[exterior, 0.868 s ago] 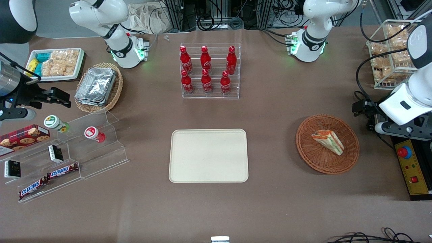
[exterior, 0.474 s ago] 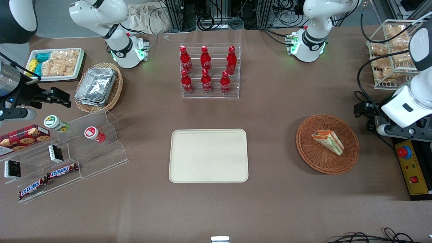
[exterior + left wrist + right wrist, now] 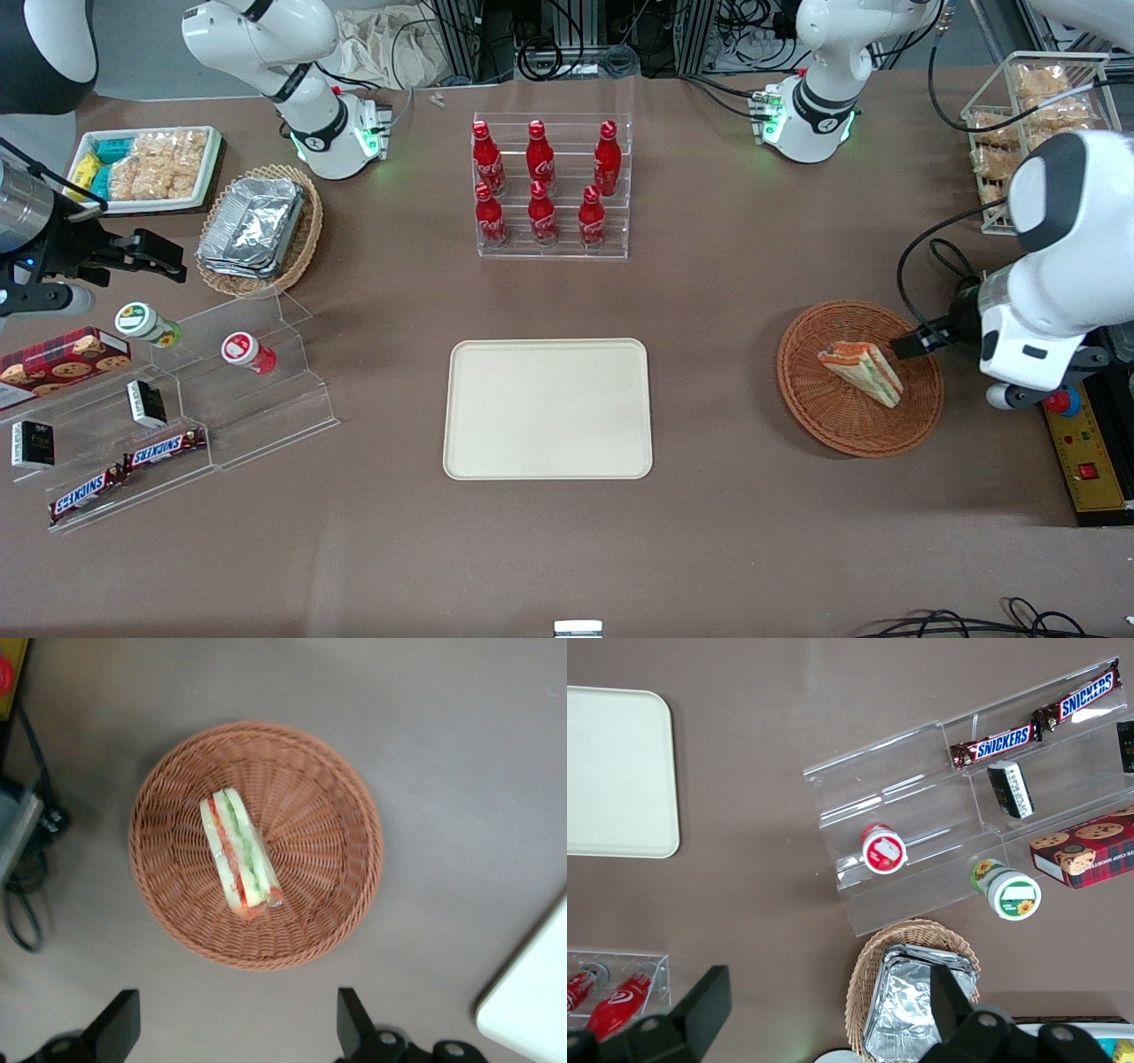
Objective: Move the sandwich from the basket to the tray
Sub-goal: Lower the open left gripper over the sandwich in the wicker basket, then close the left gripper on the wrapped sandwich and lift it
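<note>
My claw (image 3: pixel 237 1032) spread wide, hovering above one round reddish-brown wicker basket (image 3: pixel 337 797); one triangular wedge sandwich (image 3: pixel 237 858) inside. One cream rectangular tray (image 3: pixel 547 409) at basket's nine o'clock in front view.

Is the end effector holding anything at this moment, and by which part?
Nothing is held. The end effector is open above the basket, and the sandwich lies untouched in it.

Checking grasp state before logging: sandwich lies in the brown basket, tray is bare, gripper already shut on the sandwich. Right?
Not quite. The left wrist view shows the gripper open, above the basket, not touching the sandwich. The tray is bare.
</note>
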